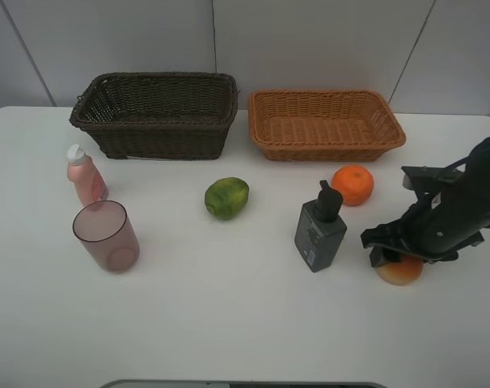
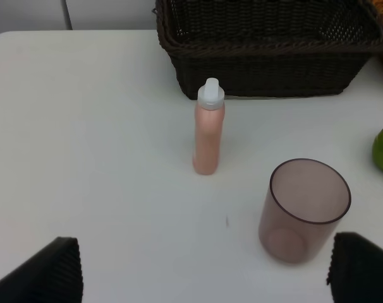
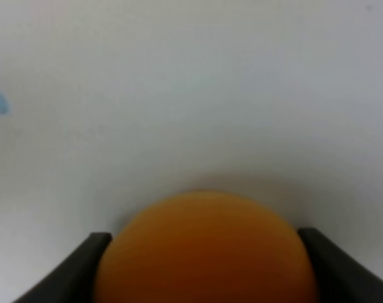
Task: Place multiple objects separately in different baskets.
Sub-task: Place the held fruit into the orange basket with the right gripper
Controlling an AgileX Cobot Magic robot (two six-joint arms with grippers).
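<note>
White bench (image 1: 229, 331) under everything, then the dark brown basket (image 1: 152, 113) well beyond the left end effector (image 2: 207, 271) and the tan basket (image 1: 326, 125) beyond the right end effector (image 1: 397, 252). The grey pump bottle (image 1: 319, 230) stands near the right one. The mauve cup (image 2: 303, 208) and pink bottle (image 2: 208, 136) are just ahead of the left one, whose fingers are spread wide. Right one's pinching the peach (image 1: 401, 273), down on the bench.

At the back of the table (image 1: 229, 323) stand the deep basket (image 1: 152, 113), left, and the shallow basket (image 1: 326, 123) just right of it. Before the deep basket is the small bottle (image 1: 85, 176), and the cup (image 1: 107, 236) before that. The round fruit (image 1: 226, 197) lies near the middle. Right of it is the pump bottle (image 1: 320, 229), with the orange (image 1: 352, 184) behind it and the peach (image 1: 400, 272) farther right.
</note>
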